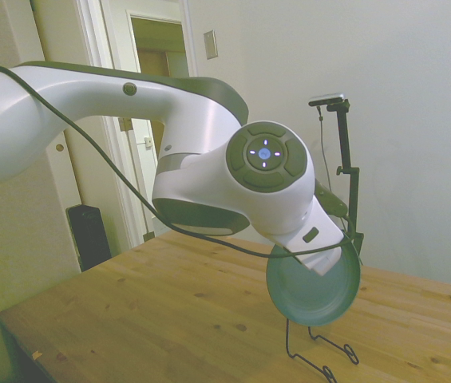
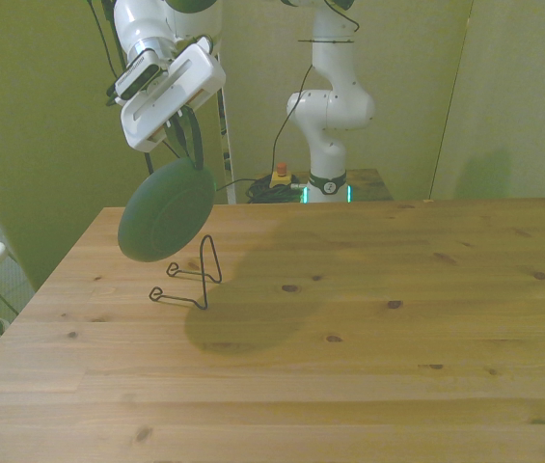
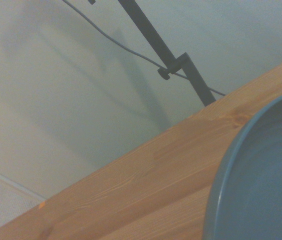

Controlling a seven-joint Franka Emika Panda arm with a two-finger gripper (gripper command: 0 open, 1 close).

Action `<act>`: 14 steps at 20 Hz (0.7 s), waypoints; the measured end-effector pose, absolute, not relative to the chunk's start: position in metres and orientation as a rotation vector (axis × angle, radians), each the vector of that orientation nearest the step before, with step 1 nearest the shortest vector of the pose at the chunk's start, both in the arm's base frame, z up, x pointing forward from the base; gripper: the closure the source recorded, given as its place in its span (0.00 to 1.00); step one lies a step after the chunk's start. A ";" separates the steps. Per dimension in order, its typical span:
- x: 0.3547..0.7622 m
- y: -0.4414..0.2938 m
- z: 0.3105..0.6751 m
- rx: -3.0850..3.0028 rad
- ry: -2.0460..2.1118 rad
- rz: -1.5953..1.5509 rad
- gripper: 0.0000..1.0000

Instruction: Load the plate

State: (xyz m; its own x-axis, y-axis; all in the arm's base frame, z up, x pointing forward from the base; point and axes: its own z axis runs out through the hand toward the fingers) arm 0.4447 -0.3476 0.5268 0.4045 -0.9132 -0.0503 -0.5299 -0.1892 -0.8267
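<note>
White arm's two-finger gripper (image 2: 192, 135) w/ dark fingers is up in the air at the front view's left, closed on the top rim of the round matte teal-green plate (image 2: 165, 210); fingers look pinched to the rim's thickness. Plate hangs below the gripper, steeply tilted, near edge-on, clear of the wooden table (image 2: 368, 318). Nothing on or in the plate; hollow face (image 1: 311, 289) shows bare in the side view, back face in the front view. Thin black wire rack (image 2: 190, 280) stands on the table just under the plate, its tall upright loop beside the plate's lower edge; can't tell if they touch. Rack holds nothing. Wrist view: plate rim (image 3: 230, 165) close-up over table planks.
</note>
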 end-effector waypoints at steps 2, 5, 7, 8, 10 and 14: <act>0.441 -0.354 0.525 -1.839 1.243 -0.584 1.00; 0.438 -0.363 0.524 -1.807 1.242 -0.571 1.00; 0.439 -0.367 0.519 -1.794 1.239 -0.558 1.00; 0.440 -0.368 0.516 -1.788 1.239 -0.551 1.00; 0.442 -0.369 0.510 -1.785 1.238 -0.536 1.00; 0.444 -0.370 0.504 -1.773 1.231 -0.532 1.00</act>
